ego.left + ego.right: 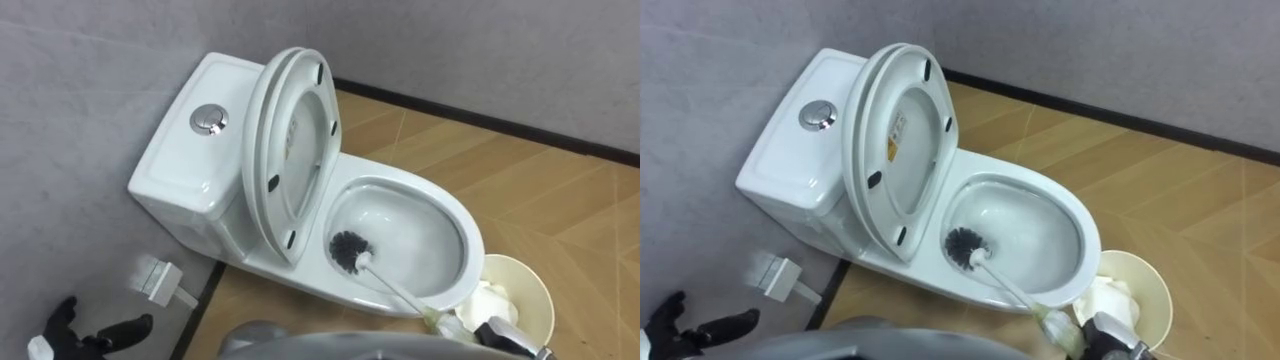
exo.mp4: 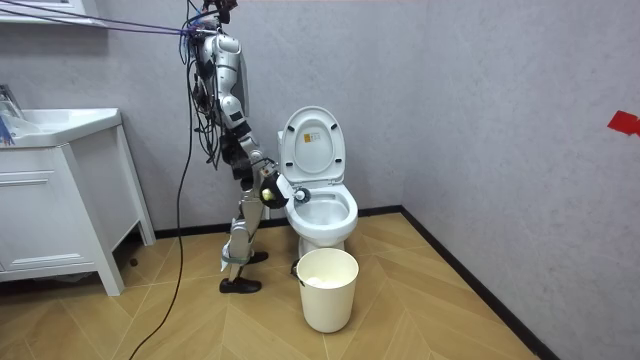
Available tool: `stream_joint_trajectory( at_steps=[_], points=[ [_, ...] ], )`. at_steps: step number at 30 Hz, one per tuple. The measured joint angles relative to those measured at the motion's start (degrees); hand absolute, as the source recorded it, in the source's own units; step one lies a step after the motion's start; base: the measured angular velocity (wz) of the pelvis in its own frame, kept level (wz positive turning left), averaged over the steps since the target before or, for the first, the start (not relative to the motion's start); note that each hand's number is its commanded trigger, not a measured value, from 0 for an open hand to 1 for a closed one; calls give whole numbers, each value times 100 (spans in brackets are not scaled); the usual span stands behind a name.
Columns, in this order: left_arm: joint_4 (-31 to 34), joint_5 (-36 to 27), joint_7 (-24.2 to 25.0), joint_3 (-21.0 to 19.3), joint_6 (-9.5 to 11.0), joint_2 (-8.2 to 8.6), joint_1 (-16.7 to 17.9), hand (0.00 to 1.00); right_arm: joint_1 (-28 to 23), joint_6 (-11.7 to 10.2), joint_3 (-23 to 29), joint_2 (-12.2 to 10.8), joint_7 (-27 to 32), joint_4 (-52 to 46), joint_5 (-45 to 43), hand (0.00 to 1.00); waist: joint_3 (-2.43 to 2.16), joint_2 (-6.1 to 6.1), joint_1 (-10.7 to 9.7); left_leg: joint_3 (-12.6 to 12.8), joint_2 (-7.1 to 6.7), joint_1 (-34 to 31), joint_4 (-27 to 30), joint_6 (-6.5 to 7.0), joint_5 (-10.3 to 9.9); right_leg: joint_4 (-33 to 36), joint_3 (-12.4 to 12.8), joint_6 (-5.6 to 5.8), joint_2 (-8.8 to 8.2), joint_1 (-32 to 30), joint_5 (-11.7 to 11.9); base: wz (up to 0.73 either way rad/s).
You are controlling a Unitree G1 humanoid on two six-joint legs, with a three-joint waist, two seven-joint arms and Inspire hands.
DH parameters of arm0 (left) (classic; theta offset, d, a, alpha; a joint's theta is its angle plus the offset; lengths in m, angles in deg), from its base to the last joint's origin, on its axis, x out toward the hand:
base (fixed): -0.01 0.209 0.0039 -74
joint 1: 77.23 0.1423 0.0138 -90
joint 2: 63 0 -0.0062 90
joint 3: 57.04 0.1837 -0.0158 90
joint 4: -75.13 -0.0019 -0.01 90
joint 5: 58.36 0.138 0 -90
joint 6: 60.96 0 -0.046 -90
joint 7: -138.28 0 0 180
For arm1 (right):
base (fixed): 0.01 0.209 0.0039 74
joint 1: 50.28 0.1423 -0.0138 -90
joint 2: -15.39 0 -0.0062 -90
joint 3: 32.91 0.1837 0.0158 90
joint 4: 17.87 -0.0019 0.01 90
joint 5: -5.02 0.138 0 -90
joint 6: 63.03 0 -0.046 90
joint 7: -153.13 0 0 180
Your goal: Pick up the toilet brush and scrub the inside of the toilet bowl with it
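The toilet (image 1: 185, 165) is standing with its seat (image 1: 295, 140) and lid tipped up against the tank, so the bowl (image 1: 420, 225) is lying open. The brush (image 1: 348, 250) is reaching down into the bowl, its dark head pressing on the inner wall on the seat side and its pale handle crossing the toilet's front rim. The right hand (image 1: 505, 335) is clenching the handle's end just off that rim, above the bin (image 1: 545, 300) beside the toilet. The left hand (image 1: 75, 325) is hanging released, fingers loose, low by the toilet's tank side. Scrubbing appears to be under way rather than finished. The next stroke is likely calling for sweeping the head round the far wall and down toward the water while the handle is staying clear of the rim.
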Motion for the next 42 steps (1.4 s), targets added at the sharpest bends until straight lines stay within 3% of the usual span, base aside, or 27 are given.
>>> stream_joint_trajectory(
  at_steps=[5,12,21,27,31,36,37,38,39,42],
  points=[
    [-1040,-201,349,-19,-189,2,-35,0,-32,-25,246,-51,78,162,350,100,-3,-18,-142,70,-7,103,-87,-1,-1,-11,50,5,-6,69,0,-5],
    [-2298,-199,698,-14,-631,12,-192,0,-14,-26,671,-128,694,348,945,100,2,-17,-383,177,9,170,-141,-2,-3,-86,219,9,9,75,-2,-9],
    [-2337,-171,848,-193,-873,43,-644,0,53,-260,1168,-271,1779,272,1294,100,2,129,-617,637,126,421,-266,-5,-56,-65,634,7,67,96,28,-24],
    [-2307,319,875,-188,-874,47,-716,0,38,-391,1278,-315,2406,251,1547,100,-21,97,-811,843,105,587,-418,-11,-60,-50,898,19,72,92,52,-21],
    [-2306,599,964,-105,-869,25,-787,0,58,-500,1343,-376,2755,250,1819,100,-24,78,-1019,845,101,631,-438,-11,-60,-5,914,22,72,98,53,-5],
    [-2336,1025,1109,-73,-874,25,-828,0,-6,-502,1347,-382,2942,268,1817,100,-13,76,-1074,954,114,674,-444,-9,-71,-11,940,23,69,99,53,-9],
    [-2419,1216,1118,-72,-887,25,-882,0,-11,-501,1348,-384,2948,305,1812,85,-6,85,-1076,964,118,685,-445,-8,-72,-32,973,25,73,99,51,-4],
    [-2451,1320,1125,-71,-893,25,-904,0,-9,-501,1348,-388,2949,327,1812,55,-5,86,-1076,973,123,690,-446,-8,-73,-36,1020,25,82,101,50,-8],
    [-2475,1471,1161,-68,-922,25,-939,0,-9,-500,1340,-396,2948,359,1824,0,5,101,-1073,986,154,698,-447,-8,-73,-36,1057,26,91,101,51,-9],
    [-2490,1675,1313,-53,-1021,23,-965,0,-12,-492,1342,-397,2942,407,1924,0,6,102,-1079,995,160,712,-446,-5,-75,-20,1071,32,91,97,56,-4]
  ],
)
